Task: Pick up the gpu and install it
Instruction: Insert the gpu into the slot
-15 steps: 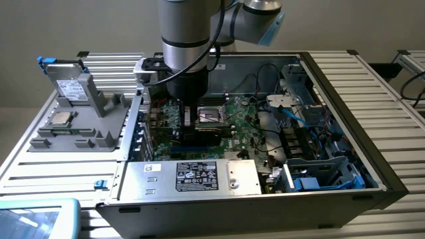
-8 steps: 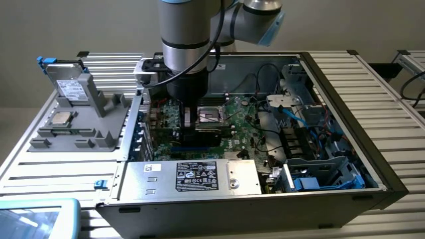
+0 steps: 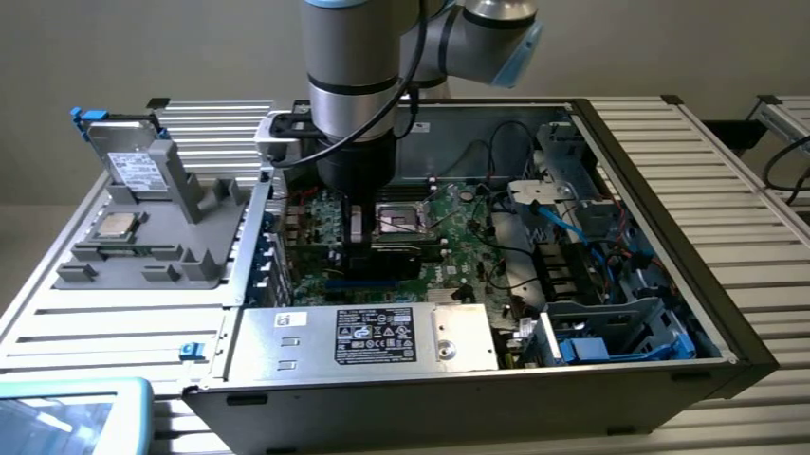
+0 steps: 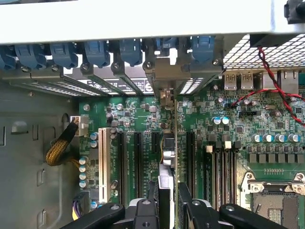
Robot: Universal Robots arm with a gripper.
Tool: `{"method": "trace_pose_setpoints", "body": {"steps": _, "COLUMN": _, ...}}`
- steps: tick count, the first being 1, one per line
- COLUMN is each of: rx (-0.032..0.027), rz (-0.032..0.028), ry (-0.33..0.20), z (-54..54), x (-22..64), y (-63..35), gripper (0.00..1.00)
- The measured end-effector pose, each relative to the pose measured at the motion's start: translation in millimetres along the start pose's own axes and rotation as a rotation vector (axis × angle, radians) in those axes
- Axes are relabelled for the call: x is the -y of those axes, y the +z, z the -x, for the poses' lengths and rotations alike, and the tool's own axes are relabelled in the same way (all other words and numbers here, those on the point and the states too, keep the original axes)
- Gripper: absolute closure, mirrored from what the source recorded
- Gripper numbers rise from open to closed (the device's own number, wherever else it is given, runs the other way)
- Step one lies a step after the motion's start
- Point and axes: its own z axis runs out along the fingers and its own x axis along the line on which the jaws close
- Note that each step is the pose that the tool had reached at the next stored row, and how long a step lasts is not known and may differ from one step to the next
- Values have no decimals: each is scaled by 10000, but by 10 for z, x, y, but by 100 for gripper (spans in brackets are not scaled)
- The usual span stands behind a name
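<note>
The claw (image 4: 167, 191) is clamped on the gpu (image 4: 167, 155), which stands on its edge over a long black slot of the green motherboard (image 4: 228, 129); whether it is already seated I cannot tell. In the exterior view the claw (image 3: 360, 248) hangs inside the open computer case (image 3: 443, 417), at twelve o'clock from the silver power box (image 3: 379, 336). To do this step well, I think the card must stay upright, its silvery end must meet the free opening under the blue clips (image 4: 95, 52), and the push must go straight down. The case lies on a grey slatted table (image 3: 746, 190). A grey tray (image 3: 190, 204) stands at nine o'clock from it, before a plain beige wall (image 3: 152, 47).
</note>
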Motion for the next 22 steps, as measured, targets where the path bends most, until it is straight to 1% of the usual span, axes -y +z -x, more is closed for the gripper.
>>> {"method": "trace_pose_setpoints", "body": {"steps": 3, "rx": 2, "rz": -2, "ry": -2, "z": 1, "x": -2, "y": -4, "gripper": 73}}
{"method": "trace_pose_setpoints", "body": {"steps": 6, "rx": 0, "rz": 0, "ry": -1, "z": 0, "x": -3, "y": -30, "gripper": 73}}
{"method": "trace_pose_setpoints", "body": {"steps": 11, "rx": -1, "rz": 0, "ry": -1, "z": 0, "x": -3, "y": -30, "gripper": 73}}
{"method": "trace_pose_setpoints", "body": {"steps": 15, "rx": 0, "rz": -15, "ry": 2, "z": 2, "x": -10, "y": 2, "gripper": 73}}
{"method": "trace_pose_setpoints", "body": {"steps": 22, "rx": 3, "rz": -18, "ry": 16, "z": 11, "x": -12, "y": 5, "gripper": 73}}
